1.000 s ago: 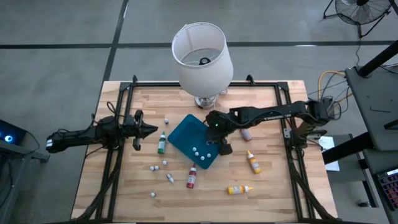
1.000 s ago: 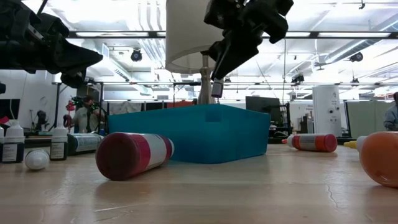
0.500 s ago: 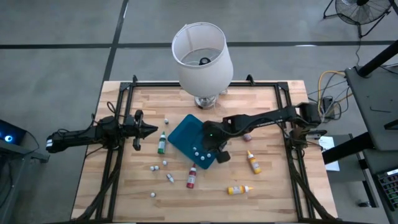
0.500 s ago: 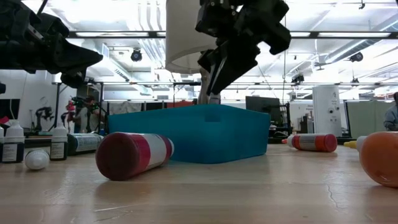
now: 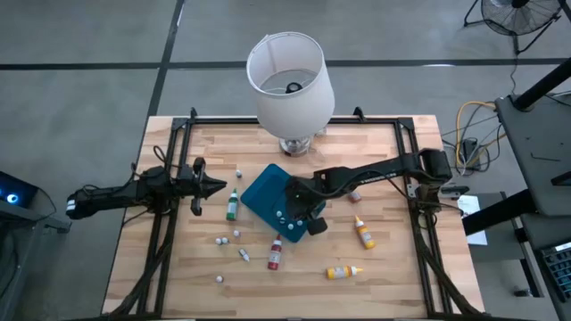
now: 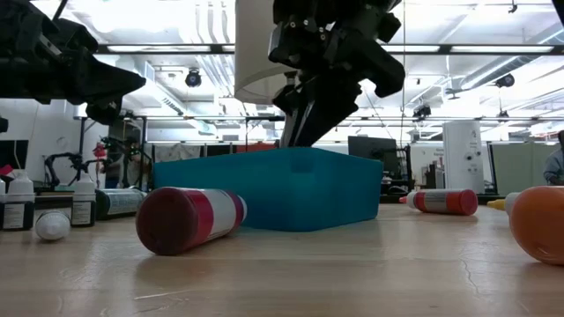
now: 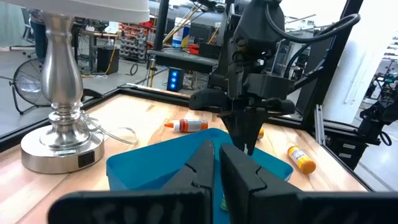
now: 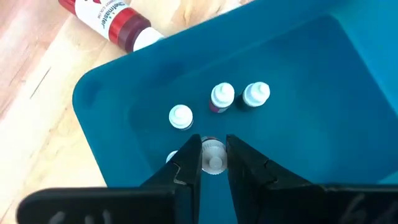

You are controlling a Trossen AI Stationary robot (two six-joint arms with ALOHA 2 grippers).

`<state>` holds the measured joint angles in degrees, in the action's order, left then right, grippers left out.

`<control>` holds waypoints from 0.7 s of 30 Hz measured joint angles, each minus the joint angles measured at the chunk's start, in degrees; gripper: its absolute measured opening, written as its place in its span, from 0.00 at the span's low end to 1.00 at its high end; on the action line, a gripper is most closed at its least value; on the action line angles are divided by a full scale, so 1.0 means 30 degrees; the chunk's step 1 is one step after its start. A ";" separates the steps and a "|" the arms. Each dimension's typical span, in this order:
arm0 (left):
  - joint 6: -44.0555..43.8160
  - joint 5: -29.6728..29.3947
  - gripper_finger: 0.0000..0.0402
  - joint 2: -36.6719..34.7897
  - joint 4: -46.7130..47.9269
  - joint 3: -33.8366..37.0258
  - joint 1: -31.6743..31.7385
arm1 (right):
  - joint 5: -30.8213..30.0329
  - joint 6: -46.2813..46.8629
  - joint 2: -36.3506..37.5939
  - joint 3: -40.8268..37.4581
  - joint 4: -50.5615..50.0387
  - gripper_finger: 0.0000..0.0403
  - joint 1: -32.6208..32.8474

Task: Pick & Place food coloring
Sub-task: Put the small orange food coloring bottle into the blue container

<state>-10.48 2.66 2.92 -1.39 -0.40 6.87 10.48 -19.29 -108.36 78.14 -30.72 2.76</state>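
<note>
**Right gripper lowers a small bottle into the teal tray**

The right gripper [image 5: 299, 203] hangs over the teal tray [image 5: 260, 194], which lies askew near the middle of the desk [image 5: 384, 267], just in front of the lamp [image 5: 290, 78] at the desk's far edge. In the right wrist view its two dark fingers [image 8: 189, 163] are closed on the pale cap of a small bottle [image 8: 214, 155], held upright inside the tray. Four more pale-capped bottles stand upright on the tray floor close by: two [image 8: 180, 116] beside the held one, and two [image 8: 222, 96] [image 8: 255, 94] set next to each other a little farther along. In the low view the gripper's tips dip behind the tray's near wall [image 6: 264, 198].

The rest of the food coloring lies loose on the desk. A green bottle [image 5: 232, 205] lies just off the tray's left side. A red bottle [image 5: 275, 253] lies on its side at the tray's near corner. An orange bottle [image 5: 364, 232] lies to the right of the tray, and a yellow bottle [image 5: 342, 271] lies nearer the front edge. A reddish bottle [image 5: 354, 192] lies partly under the right arm. Several small pale pieces [image 5: 221, 241] are scattered on the front left part of the desk.

The left gripper [image 5: 214, 186] waits above the desk's left side, its fingers pressed together and holding nothing, pointing toward the tray.
</note>
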 joint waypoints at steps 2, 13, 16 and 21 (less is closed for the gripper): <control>0.0000 -0.0007 0.00 0.0000 0.0007 0.0000 0.0000 | 0.0000 -0.0001 -0.0125 0.0026 -0.0019 0.12 -0.0007; 0.0000 -0.0005 0.00 0.0000 0.0000 0.0000 -0.0007 | -0.0007 -0.0187 -0.0943 0.0114 0.0200 0.12 -0.0015; 0.0000 -0.0002 0.00 0.0000 0.0000 0.0000 -0.0007 | -0.0007 -0.0207 -0.0970 0.0114 0.0169 0.12 -0.0046; -0.0007 -0.0007 0.00 0.0000 0.0000 0.0000 0.0000 | -0.0060 -0.0226 -0.0968 0.0092 0.0179 0.12 -0.0226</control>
<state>-10.50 2.63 2.92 -1.39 -0.40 6.87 10.30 -19.97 -111.26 78.41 -30.19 2.09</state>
